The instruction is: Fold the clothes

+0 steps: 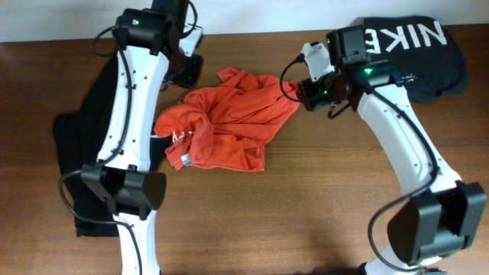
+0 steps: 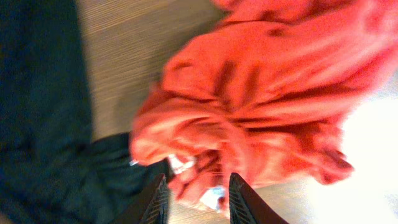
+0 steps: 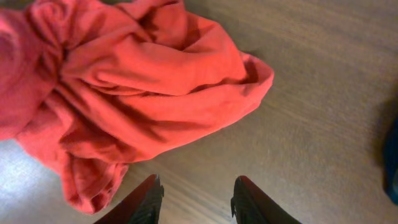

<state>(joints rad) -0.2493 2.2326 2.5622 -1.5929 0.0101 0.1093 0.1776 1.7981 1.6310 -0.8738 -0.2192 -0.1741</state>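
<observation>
A brown wooden table [image 1: 306, 221] with a fine grain is filling the overhead view. A pale grey band [image 1: 252, 15] is running along its far edge.

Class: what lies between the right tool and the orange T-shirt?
Only a bare strip of wooden table separates the right tool from the orange T-shirt, shown in the right wrist view.
</observation>
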